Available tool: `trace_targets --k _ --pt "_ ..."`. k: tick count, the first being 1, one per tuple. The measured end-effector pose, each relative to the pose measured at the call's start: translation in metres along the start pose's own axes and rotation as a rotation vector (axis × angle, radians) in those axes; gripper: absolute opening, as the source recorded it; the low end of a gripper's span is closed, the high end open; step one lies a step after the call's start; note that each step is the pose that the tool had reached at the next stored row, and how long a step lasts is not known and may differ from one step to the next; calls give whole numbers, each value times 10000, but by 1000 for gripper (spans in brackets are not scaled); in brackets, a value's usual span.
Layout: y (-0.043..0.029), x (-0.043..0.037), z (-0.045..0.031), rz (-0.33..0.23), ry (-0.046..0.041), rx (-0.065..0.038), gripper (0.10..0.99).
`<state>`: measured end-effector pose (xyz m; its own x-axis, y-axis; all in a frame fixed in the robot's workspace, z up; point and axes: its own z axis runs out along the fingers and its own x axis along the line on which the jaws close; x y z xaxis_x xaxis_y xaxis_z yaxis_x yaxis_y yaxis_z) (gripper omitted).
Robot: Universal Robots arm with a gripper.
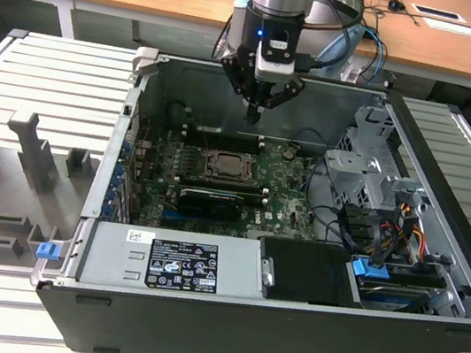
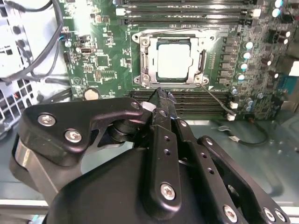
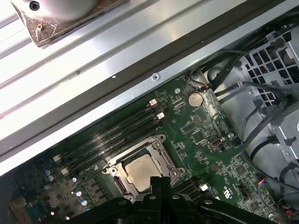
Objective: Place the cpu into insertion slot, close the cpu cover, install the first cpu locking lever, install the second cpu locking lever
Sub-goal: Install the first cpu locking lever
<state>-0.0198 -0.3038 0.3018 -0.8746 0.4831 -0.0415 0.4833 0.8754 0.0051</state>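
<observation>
My gripper [image 1: 253, 115] hangs above the green board inside the open computer case, a little behind the insertion slot [image 1: 230, 168]. Its black fingers [image 2: 161, 99] meet at a point with nothing between them, so it is shut and empty. In both wrist views the cpu [image 2: 174, 59] [image 3: 142, 171] lies flat in the slot, its pale metal face showing. The silver cpu cover [image 2: 145, 60] [image 3: 156, 145] lies down around it as a frame. A thin wire lever [image 2: 217, 99] runs out from one socket corner across the dark memory slots.
A long black card [image 1: 211, 200] lies in front of the socket, and a boxed power supply [image 1: 173, 261] fills the case front. The drive cage [image 1: 366, 175] and cable bundles [image 1: 388, 232] stand at the exterior view's right. A grey fixture tray [image 1: 28, 153] lies outside the case.
</observation>
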Motion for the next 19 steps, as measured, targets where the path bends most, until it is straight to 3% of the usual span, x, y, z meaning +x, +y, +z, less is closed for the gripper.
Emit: trace_targets --k 5,9,19 --pt "-3 -14 6 -718 20 -18 106" --pt "-64 -47 13 -730 98 -174 106" --pt "-69 -41 36 -1697 111 -204 106"
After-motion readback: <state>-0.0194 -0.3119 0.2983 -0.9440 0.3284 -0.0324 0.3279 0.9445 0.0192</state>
